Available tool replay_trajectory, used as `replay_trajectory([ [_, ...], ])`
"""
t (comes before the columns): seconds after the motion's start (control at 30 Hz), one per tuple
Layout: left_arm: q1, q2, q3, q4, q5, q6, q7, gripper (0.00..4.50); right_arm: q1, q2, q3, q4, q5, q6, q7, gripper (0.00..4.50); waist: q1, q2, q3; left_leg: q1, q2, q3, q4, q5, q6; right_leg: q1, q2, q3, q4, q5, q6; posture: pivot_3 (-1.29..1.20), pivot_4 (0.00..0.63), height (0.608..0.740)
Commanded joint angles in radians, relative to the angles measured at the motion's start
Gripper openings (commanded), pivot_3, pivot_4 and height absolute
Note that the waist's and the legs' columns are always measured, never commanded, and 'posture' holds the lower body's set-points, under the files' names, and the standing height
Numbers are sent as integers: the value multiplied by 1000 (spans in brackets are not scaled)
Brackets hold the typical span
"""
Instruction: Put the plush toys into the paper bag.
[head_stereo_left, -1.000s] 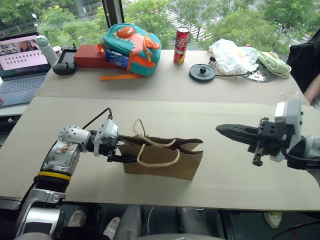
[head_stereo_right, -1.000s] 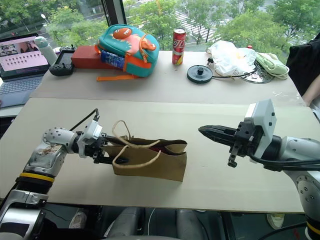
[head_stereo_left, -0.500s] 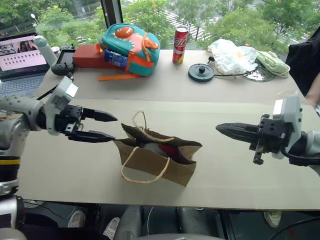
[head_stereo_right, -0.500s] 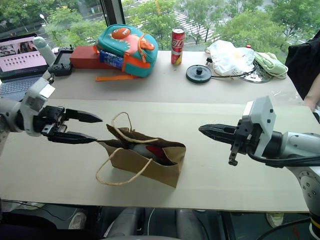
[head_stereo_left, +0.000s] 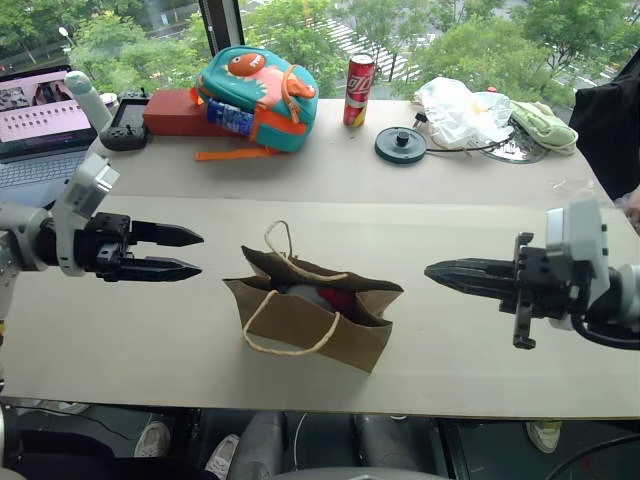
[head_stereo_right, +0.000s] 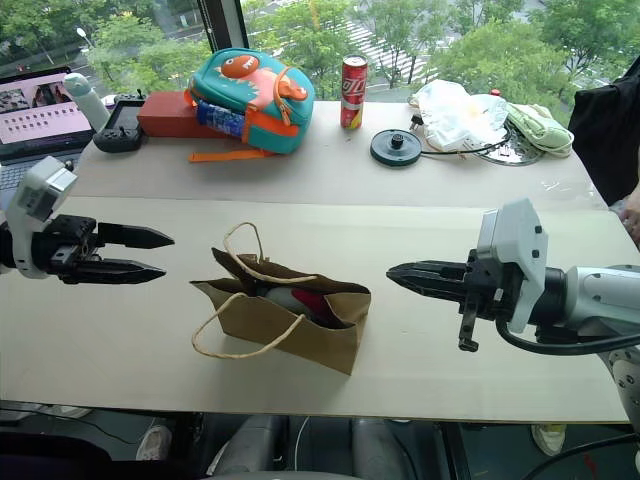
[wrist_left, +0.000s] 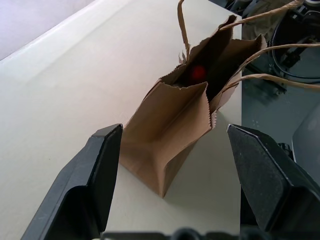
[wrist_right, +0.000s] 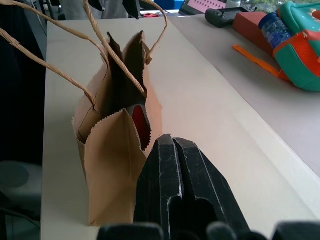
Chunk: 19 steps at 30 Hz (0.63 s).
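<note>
Head views — the paper bag (head_stereo_left: 315, 318) stands on the pale table (head_stereo_left: 450, 230) between the two arms, its long axis running from one gripper toward the other, the mouth gaping upward. Brown kraft, creased, serrated top edge, two thin tan cord handles (head_stereo_left: 283, 345), one looping up and one drooping over the near face. Inside the mouth, a patch of red plush (head_stereo_left: 338, 300) beside something pale and rounded (head_stereo_right: 285, 300), probably the second toy, too hidden to be sure. The left gripper (head_stereo_left: 180, 253) hovers level off the bag's left end, fingers spread apart, holding nothing, tips aimed at the bag. The right gripper (head_stereo_left: 445, 271) hangs off the bag's right end, fingers pressed together, empty. Both stand apart from the bag; the left tips look slightly nearer.

Left wrist view — the bag's narrow gusseted end faces the camera, framed between the two black fingers (wrist_left: 97, 175), standing wide of it on either side. A red spot (wrist_left: 196, 73) shows deep inside.

Right wrist view — the closed black fingers (wrist_right: 172, 172) point at the opposite narrow end; a red plush edge (wrist_right: 140, 125) shows through the gap in the fold. Matte paper, soft folds; it should crumple easily if pinched.

Judgement: toys appear to be in; little seems left beyond backing clear.
</note>
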Motion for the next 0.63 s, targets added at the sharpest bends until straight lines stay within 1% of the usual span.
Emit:
replay_trajectory([
  [0.03,0,5,38,-14,-9,-13,4,3595,-22,-14,-12,-7,20,-4,1,0,0,0,0,0,0,0,0,0,0,0,0,0,0,0,0,0,150,739],
  [0.23,24,-15,15,29,37,-91,5,3595,-12,-13,-19,-35,49,8,-5,0,0,0,0,0,0,0,0,0,0,0,0,0,0,0,0,0,150,739],
  [0.63,5,-35,4,30,41,-99,-21,3595,-34,-26,-14,-22,60,1,-26,0,1,0,0,0,0,0,0,0,0,0,0,0,0,0,0,0,150,739],
])
